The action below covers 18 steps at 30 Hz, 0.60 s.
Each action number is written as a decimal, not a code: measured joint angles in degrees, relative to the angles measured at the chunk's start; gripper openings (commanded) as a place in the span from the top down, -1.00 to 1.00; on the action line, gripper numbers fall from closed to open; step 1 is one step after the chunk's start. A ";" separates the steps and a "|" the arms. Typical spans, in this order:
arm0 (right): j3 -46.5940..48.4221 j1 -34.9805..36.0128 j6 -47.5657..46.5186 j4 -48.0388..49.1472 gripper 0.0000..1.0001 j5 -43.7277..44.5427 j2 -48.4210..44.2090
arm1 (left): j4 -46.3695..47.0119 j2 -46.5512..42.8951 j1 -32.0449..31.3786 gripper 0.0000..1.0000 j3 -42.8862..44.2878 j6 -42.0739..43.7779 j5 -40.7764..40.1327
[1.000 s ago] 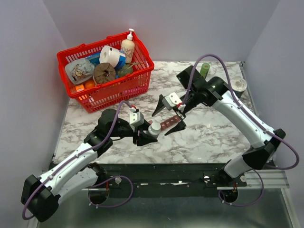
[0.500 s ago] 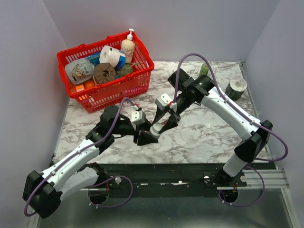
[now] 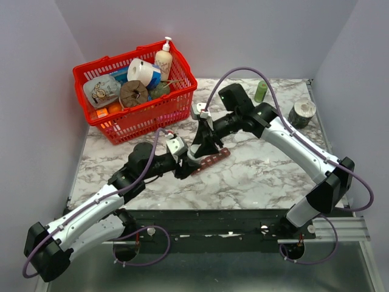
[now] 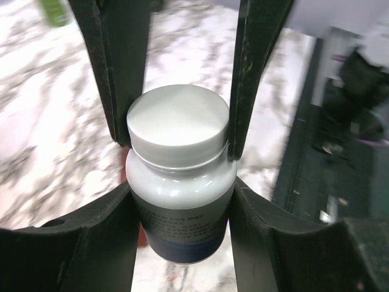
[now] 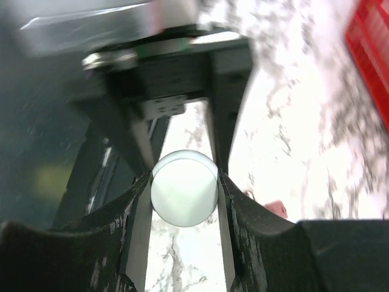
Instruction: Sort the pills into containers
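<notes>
A white pill bottle (image 3: pixel 192 157) with a white cap (image 4: pixel 178 125) is held above the marble table. My left gripper (image 3: pixel 184 164) is shut on the bottle's body (image 4: pixel 179 207). My right gripper (image 3: pixel 199 147) comes from the far side and is shut on the cap (image 5: pixel 184 188); its fingers (image 4: pixel 252 73) press both sides of the cap. The dark red-brown compartment strip (image 3: pixel 210 161) lies on the table just right of the bottle, partly hidden; a bit of it shows in the right wrist view (image 5: pixel 276 208). No loose pills show.
A red mesh basket (image 3: pixel 176 100) full of household items stands at the back left. A slim green bottle (image 3: pixel 261 91) and a grey round roll (image 3: pixel 302 111) stand at the back right. The table's front edge runs along the dark rail (image 3: pixel 231 219).
My right gripper has moved left off the strip to the bottle and closed on its cap. My left gripper has kept hold of the bottle, shifting slightly.
</notes>
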 measured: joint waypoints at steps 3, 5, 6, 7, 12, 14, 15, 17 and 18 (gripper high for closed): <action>-3.56 -0.13 11.15 8.20 0.01 7.26 -0.33 | 0.92 1.20 -3.76 1.00 -0.94 0.44 -14.43; -6.82 -0.22 16.94 13.31 -0.25 10.64 -0.63 | 1.57 2.86 -5.09 1.00 -1.51 0.48 -21.99; -7.85 -0.28 19.02 15.02 -0.35 11.87 -0.63 | 1.86 3.67 -5.46 1.00 -1.70 0.48 -22.51; -8.52 -0.31 20.63 15.89 -0.54 12.57 -0.42 | 2.67 4.50 -5.73 1.00 -1.88 0.48 -23.93; -7.26 -1.11 23.12 16.15 -0.99 12.22 -0.26 | 7.45 4.04 -5.77 1.00 -2.58 1.84 -22.10; -5.11 -2.38 21.84 14.40 -0.99 9.27 -0.33 | 9.03 2.43 -4.90 1.00 -2.67 2.27 -18.10; -3.69 -2.95 20.37 12.63 -0.99 7.37 -0.46 | 9.49 1.25 -4.09 1.00 -2.67 2.43 -15.78; 0.13 -4.09 14.62 8.20 -0.99 3.32 -0.59 | 9.77 -0.46 -2.82 1.00 -2.71 2.45 -11.39; 1.90 -4.59 10.80 5.55 -0.99 1.55 -0.90 | 9.49 -1.55 -2.05 1.00 -2.82 2.45 -8.24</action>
